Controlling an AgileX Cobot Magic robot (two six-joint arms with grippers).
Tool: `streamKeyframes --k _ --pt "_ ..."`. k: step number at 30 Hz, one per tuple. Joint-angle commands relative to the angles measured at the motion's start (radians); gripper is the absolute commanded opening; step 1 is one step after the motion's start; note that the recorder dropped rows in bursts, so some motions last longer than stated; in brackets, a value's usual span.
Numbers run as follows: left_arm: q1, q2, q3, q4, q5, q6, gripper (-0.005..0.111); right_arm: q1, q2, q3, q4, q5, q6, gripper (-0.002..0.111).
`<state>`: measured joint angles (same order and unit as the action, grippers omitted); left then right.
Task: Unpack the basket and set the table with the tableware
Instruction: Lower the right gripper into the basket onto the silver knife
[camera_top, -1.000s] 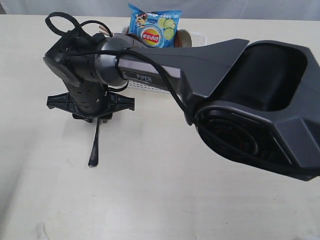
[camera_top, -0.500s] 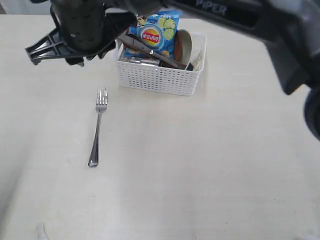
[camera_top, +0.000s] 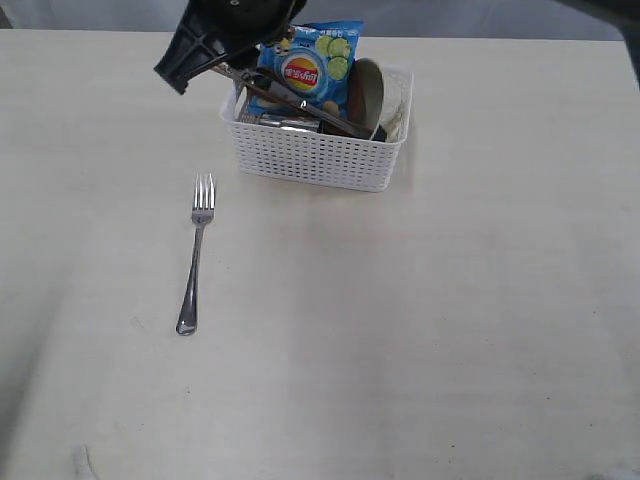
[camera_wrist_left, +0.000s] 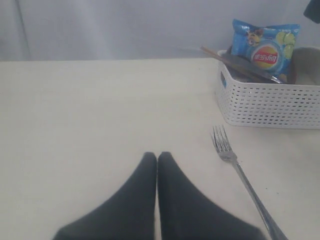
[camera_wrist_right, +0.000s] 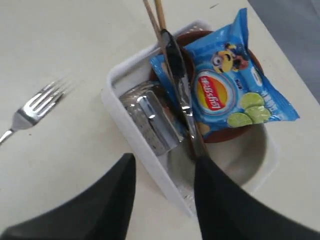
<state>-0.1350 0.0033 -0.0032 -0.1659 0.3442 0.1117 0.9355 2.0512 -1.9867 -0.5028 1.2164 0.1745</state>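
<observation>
Basket (camera_top: 318, 158): white, with perforated walls; it stands on the table in the upper middle of the exterior frame, packed with things.
Table (camera_top: 430, 330): pale cream with a faint grain, filling nearly the whole exterior frame.
Fork (camera_top: 194, 258): steel, lying flat on the table left of centre, below and to the left of the basket and apart from it. Its tines point to the top of the frame and its handle to the bottom.
Chips bag (camera_top: 305, 62): blue, propped up at the back of the basket and rising above the rim.
Knife (camera_wrist_right: 181, 87): steel, laid aslant over the basket's contents and across the front of the chips bag.
Chopsticks (camera_wrist_right: 153, 12): two thin wooden sticks side by side, in line with the knife and poking out past the basket's rim.
Steel cup (camera_wrist_right: 150, 119): on its side inside the basket, against a wall and beside the knife.
Brown plate (camera_wrist_right: 220, 136): round, mostly hidden behind the chips bag.
Bowl (camera_wrist_right: 247, 160): pale, at the right end of the basket as the exterior view shows it.
Right gripper (camera_wrist_right: 165, 162): dark fingers partly open with nothing grasped, hanging over the basket. In the exterior view it is a dark shape at the top edge, above the basket's upper-left corner.
Left gripper (camera_wrist_left: 157, 159): fingers pressed together tip to tip, well above the table, with the fork near it and the basket beyond the fork.
</observation>
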Motion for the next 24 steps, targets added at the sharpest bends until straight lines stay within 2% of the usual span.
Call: streamKeyframes --k 1,5,12,15,24 --pt "-0.008 -0.003 0.003 0.0 -0.002 -0.003 0.0 -0.083 -0.004 -0.001 0.052 0.005 -0.061 0.038" --pt "-0.008 -0.003 0.003 0.0 -0.002 -0.003 0.0 -0.143 0.003 -0.001 0.196 0.005 -0.219 0.038" --pt "-0.008 -0.003 0.003 0.0 -0.002 -0.003 0.0 -0.179 0.036 -0.001 0.181 -0.002 -0.273 0.038" --pt "-0.008 -0.003 0.003 0.0 -0.002 -0.003 0.0 -0.207 0.06 -0.001 0.18 -0.102 -0.309 0.038" --pt "-0.008 -0.003 0.003 0.0 -0.002 -0.003 0.0 -0.268 0.184 -0.001 0.218 -0.165 -0.39 0.038"
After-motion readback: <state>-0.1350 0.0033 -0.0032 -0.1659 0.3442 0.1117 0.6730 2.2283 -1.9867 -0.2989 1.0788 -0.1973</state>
